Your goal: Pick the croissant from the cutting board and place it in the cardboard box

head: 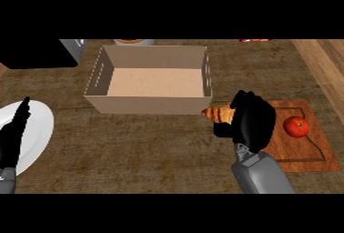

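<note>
Right hand (254, 122) curls around the croissant (218, 113) at the cutting board's (306, 159) nine o'clock edge. Cardboard box (154, 102) lies toward eleven o'clock; tomato (296, 127) at three. Left hand (12, 136) rests open over a white plate (39, 125).

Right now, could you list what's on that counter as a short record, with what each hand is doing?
croissant: beside the box's front right corner, largely hidden by the right hand
right hand: curled round the croissant, over the board's left edge
left hand: open, resting over the plate
box: open-topped, nothing inside
board: at right, a tomato on it
tomato: on the board
plate: white, at left edge
</note>
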Controlling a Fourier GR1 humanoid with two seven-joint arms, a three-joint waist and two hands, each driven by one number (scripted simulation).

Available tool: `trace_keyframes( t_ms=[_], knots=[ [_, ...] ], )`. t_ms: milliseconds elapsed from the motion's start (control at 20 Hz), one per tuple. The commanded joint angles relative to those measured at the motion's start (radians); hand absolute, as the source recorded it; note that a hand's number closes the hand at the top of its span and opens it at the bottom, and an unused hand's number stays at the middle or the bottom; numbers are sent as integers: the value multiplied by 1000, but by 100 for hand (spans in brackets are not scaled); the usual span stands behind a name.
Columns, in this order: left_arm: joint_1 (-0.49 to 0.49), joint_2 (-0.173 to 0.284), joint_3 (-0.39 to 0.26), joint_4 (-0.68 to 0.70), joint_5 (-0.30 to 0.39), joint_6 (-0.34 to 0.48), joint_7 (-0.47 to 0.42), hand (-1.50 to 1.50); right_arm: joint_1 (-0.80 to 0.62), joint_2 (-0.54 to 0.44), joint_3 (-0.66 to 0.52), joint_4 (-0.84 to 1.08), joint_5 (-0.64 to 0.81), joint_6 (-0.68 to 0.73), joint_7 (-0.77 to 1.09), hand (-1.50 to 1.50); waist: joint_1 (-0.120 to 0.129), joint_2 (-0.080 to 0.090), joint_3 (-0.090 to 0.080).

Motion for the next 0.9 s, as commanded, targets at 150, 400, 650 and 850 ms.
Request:
trace_keyframes(
  t_ms=[150,400,650,850],
  knots=[
    [-55,-1,-7,37,-7,-21,-33,0,-128,19,358,-192,111,142,417,150,56,28,4],
    [-83,-39,-57,-28,-41,-6,23,0,-365,19,281,-32,-63,44,462,150,85,35,6],
    [-89,4,-16,18,-8,-53,-18,0,-516,19,142,68,-127,-49,437,150,104,42,5],
    [-108,-11,-39,-15,-24,-47,26,0,-625,19,45,175,-187,-114,410,150,109,43,5]
  ],
)
